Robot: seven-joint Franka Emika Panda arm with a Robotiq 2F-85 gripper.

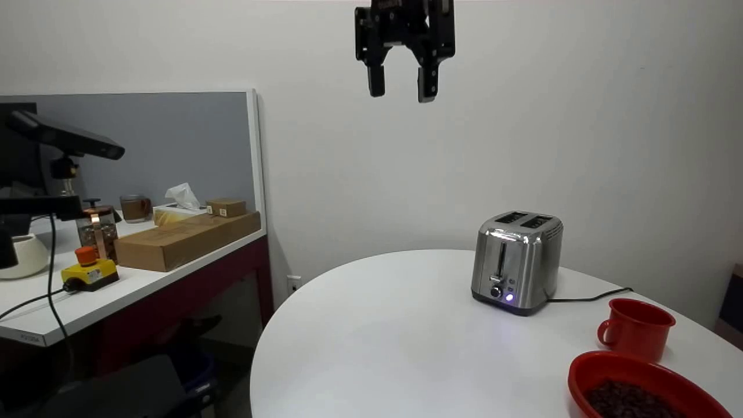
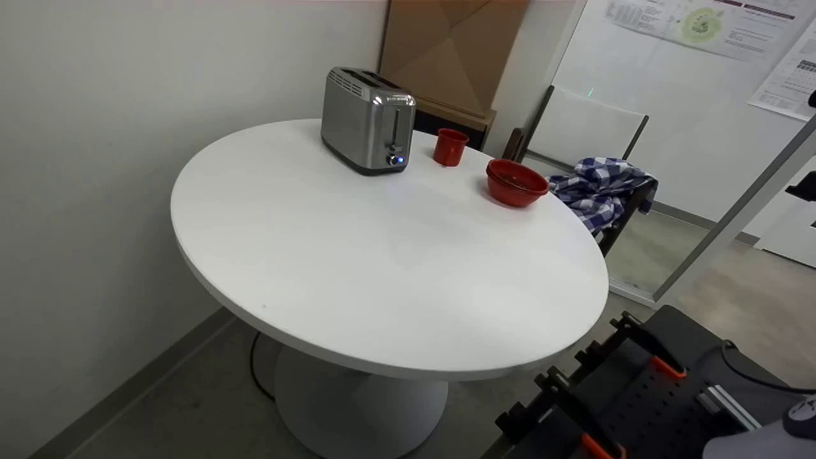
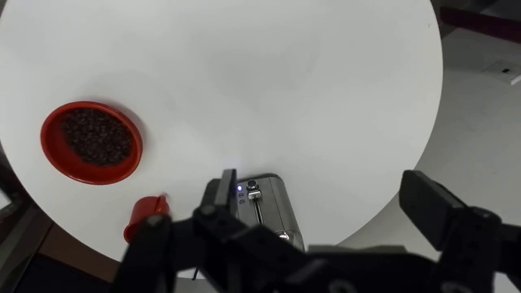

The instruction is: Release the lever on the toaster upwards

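A silver two-slot toaster [image 1: 543, 273] stands upright on the round white table [image 1: 371, 360]. It also shows in an exterior view [image 2: 350, 121]. Its lever [image 1: 496, 278] sits at the bottom of its slot, just above the knob, and a blue light glows beside the knob. In the wrist view the lever [image 3: 255, 195] and knob are visible, while my gripper hides part of the toaster. My gripper [image 1: 402, 94] is open and empty, high above the table and apart from the toaster. Its fingers also show wide apart in the wrist view [image 3: 317, 175].
A red mug [image 1: 641, 331] and a red bowl [image 1: 656, 371] of dark beans stand beside the toaster. A black cord [image 1: 592, 298] runs from the toaster along the table. A wall [image 1: 371, 191] is behind the toaster. A side desk holds a cardboard box [image 1: 188, 238].
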